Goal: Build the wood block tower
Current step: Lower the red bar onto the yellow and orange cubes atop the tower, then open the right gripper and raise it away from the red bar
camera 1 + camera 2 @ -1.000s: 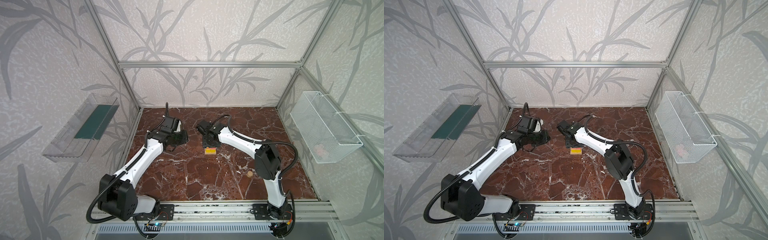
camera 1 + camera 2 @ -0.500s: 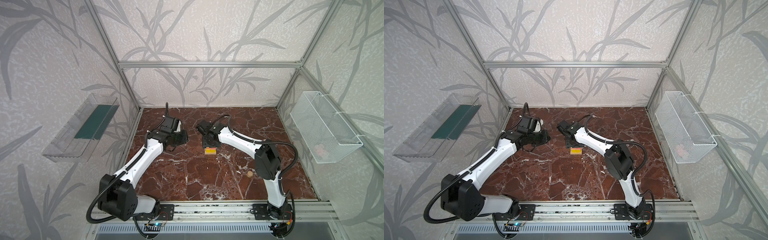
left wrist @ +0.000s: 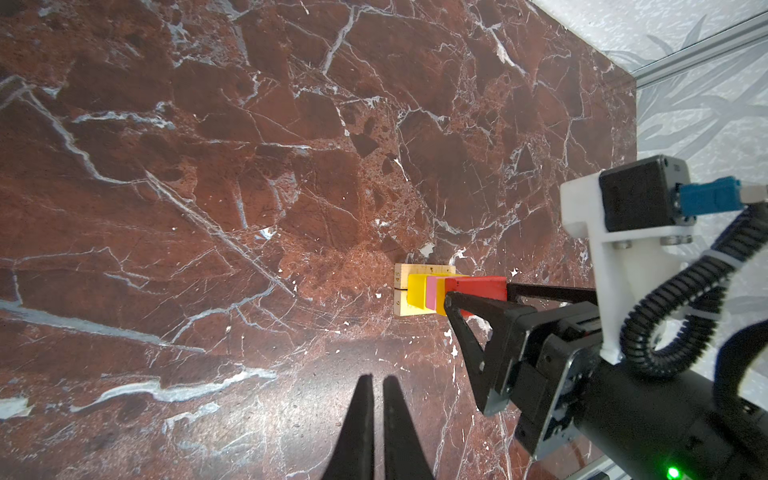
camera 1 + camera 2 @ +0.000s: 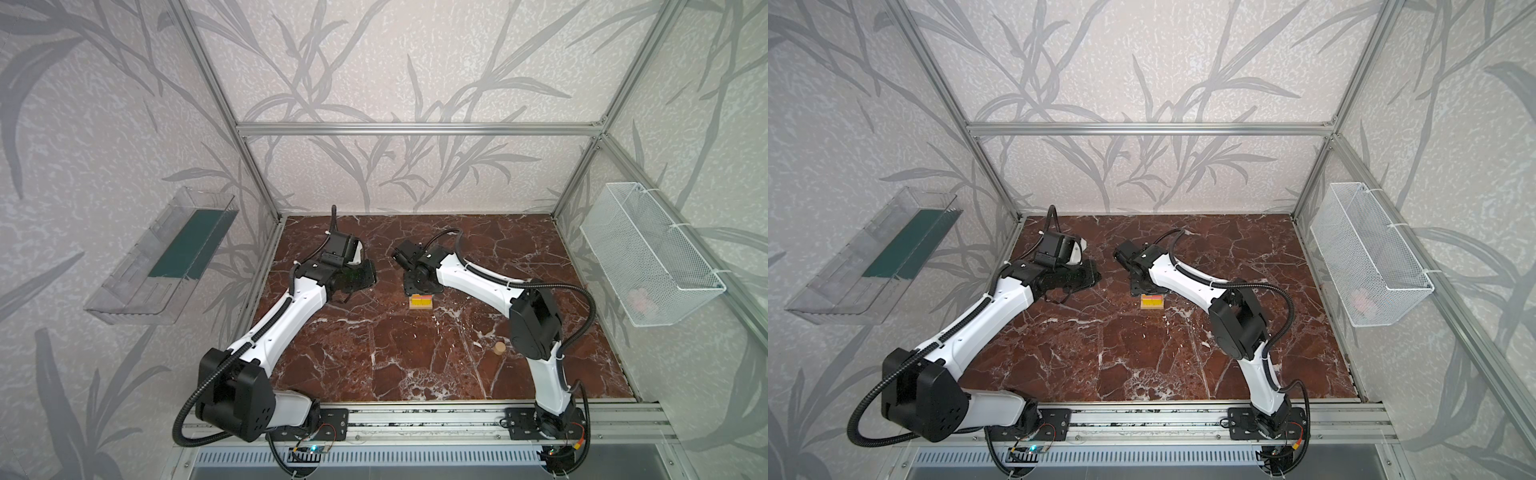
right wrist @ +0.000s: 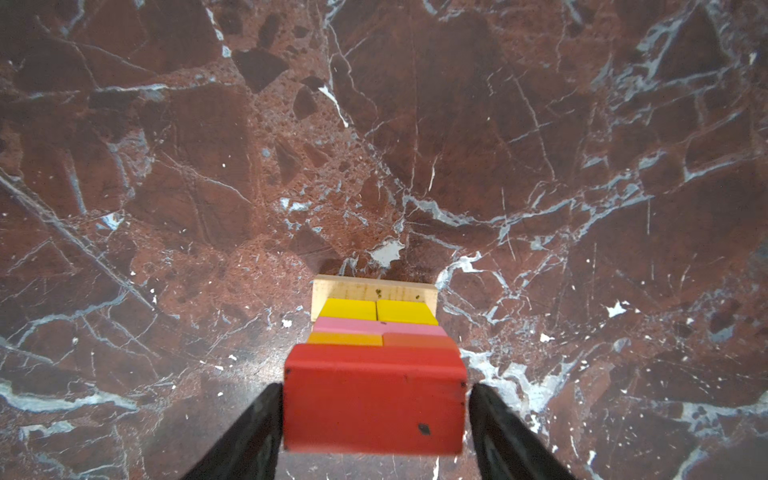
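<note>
Right wrist view, nearest first: the right hand (image 5: pixel 374 390) is spread around the red wooden brick (image 5: pixel 374 403), its black fingers (image 5: pixel 257 428) close beside the brick's two ends with a thin gap at one end, so it grips nothing. That brick tops the tower (image 4: pixel 420 301). Below it sit an orange cube (image 5: pixel 345 339) and an orange-red cube (image 5: pixel 419 340), then a pink brick (image 5: pixel 374 327), two yellow cubes (image 5: pixel 351 309) and a plain tan plank (image 5: pixel 365 291) on the red-brown marble tabletop (image 5: pixel 415 145). In a top view, a tan wooden cylinder (image 4: pixel 498 348) sits well in front of the tower, towards the right arm's side. The left hand (image 3: pixel 376 380), closed and empty, hangs left of the tower, apart from it.
</note>
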`<state>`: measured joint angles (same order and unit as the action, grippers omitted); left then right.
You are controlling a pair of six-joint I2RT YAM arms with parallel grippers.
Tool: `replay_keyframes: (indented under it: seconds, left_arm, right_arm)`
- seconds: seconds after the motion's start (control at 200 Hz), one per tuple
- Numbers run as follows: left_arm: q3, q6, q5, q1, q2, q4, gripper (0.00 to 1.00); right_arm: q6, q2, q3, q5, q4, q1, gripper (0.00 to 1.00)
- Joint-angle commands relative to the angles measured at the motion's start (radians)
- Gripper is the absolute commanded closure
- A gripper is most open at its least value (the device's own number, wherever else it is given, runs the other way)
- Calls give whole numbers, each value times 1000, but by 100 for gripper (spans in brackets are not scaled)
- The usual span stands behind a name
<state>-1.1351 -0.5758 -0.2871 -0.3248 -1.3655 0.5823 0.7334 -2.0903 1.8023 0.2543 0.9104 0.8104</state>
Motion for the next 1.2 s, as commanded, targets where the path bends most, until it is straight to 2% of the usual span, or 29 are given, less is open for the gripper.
replay_keyframes:
  seconds: [0.0, 0.47, 0.83, 1.085, 1.135, 1.175, 1.195]
  left_arm:
    - [-2, 12, -6, 7, -4, 5, 92]
    - [-3, 13, -6, 7, -4, 5, 92]
    - [-3, 13, -8, 7, -3, 8, 92]
    - [-3, 19, -3, 7, 4, 20, 92]
    - [-6, 25, -3, 7, 7, 26, 92]
    - [-8, 29, -3, 8, 10, 30, 92]
    - [-8, 30, -2, 7, 13, 30, 92]
  right_arm:
    - [11, 22, -2, 25, 27, -3, 30]
    - [14, 31, -12, 28, 19, -5, 32]
    - [14, 45, -14, 35, 23, -5, 19]
    - [17, 147, -55, 47, -1, -6, 14]
    - [16, 177, -74, 46, -16, -6, 11]
    - [16, 200, -91, 45, -28, -6, 1]
    - [15, 213, -99, 46, -35, -6, 1]
